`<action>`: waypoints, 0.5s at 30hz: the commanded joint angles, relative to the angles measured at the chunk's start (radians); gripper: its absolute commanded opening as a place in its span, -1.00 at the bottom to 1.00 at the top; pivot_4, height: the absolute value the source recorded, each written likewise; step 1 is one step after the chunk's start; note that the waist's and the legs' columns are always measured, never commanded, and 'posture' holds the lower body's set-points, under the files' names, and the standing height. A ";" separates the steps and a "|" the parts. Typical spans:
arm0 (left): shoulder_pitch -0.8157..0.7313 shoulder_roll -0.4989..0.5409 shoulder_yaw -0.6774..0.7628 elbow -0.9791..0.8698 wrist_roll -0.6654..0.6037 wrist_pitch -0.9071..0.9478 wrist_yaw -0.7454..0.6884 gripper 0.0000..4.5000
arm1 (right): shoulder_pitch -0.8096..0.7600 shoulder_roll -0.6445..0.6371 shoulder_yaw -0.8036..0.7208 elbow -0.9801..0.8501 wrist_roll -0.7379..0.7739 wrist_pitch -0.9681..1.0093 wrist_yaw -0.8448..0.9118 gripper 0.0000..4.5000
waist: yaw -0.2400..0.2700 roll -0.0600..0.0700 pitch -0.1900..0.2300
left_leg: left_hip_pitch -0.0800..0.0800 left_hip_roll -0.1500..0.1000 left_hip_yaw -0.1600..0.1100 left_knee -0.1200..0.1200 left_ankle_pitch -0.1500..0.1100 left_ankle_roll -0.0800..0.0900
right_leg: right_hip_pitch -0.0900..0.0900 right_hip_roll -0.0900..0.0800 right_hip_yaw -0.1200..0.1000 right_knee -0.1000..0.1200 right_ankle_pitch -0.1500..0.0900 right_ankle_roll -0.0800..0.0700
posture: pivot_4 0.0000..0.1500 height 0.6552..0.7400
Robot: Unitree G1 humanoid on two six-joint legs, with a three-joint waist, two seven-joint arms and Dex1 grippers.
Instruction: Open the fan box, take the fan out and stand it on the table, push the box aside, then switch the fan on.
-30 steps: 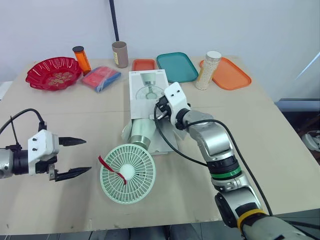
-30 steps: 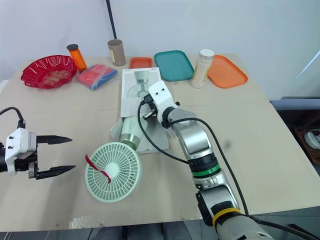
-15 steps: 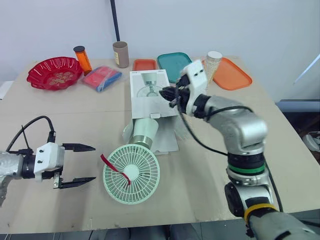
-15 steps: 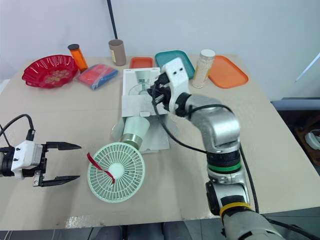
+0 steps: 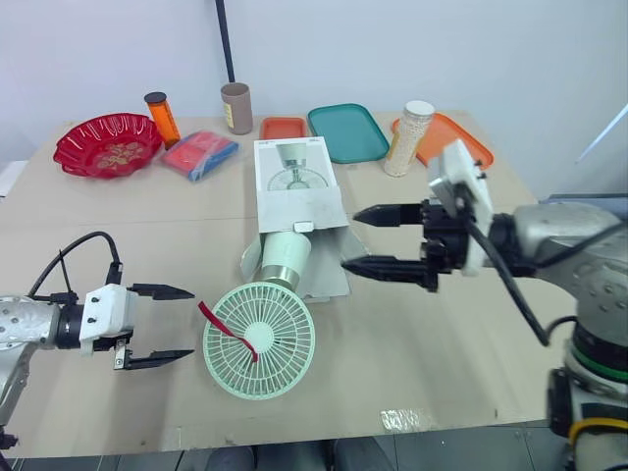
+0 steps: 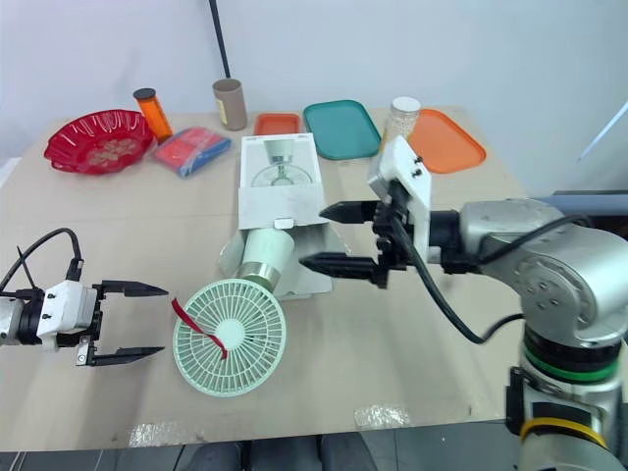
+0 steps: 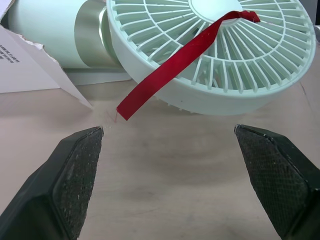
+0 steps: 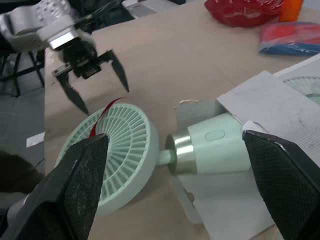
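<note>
The fan (image 5: 258, 339) is seen lying on the table (image 5: 471, 324), head out, base lodged in the opened fan box (image 5: 297, 191). The left gripper (image 5: 192, 323), spread wide, is held just beside the head; the right gripper (image 5: 349, 239), likewise spread, beside the box. The body should be gripped firmly and drawn straight out. One fan, one box and two grippers are counted.

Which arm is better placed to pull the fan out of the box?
Probably left: the left tool, open, sits low beside the pale green round fan; the right tool hangs beside the white cardboard box.
</note>
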 commanded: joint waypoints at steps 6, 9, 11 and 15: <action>-0.147 -0.060 -0.048 0.194 0.065 -0.291 -0.088 1.00 | 0.018 -0.159 -0.118 0.023 0.291 0.071 0.078 0.94 | 0.004 0.000 0.000 | 0.000 0.000 0.000 0.002 0.000 0.000 | 0.001 0.001 0.000 0.000 0.001 0.000 | 1.00 1.00; -0.191 -0.074 -0.072 0.262 0.077 -0.317 -0.095 1.00 | -0.025 -0.161 -0.115 0.061 0.356 0.090 0.023 0.94 | 0.001 0.001 0.000 | 0.000 0.000 0.000 0.003 0.000 0.001 | 0.001 0.001 0.000 0.000 0.002 0.000 | 1.00 1.00; -0.204 -0.079 -0.088 0.286 0.077 -0.348 -0.111 1.00 | -0.035 -0.171 -0.108 0.059 0.377 0.084 0.013 0.94 | 0.001 0.001 0.000 | 0.000 0.001 0.000 0.003 -0.001 0.002 | 0.001 0.001 0.000 0.000 0.002 0.000 | 1.00 1.00; -0.223 -0.098 -0.114 0.289 0.074 -0.363 -0.100 1.00 | -0.007 -0.171 -0.080 0.011 0.319 0.012 -0.031 0.94 | 0.003 0.001 0.000 | -0.002 0.000 0.000 0.005 -0.002 0.003 | 0.001 0.001 0.000 0.000 0.001 0.001 | 1.00 1.00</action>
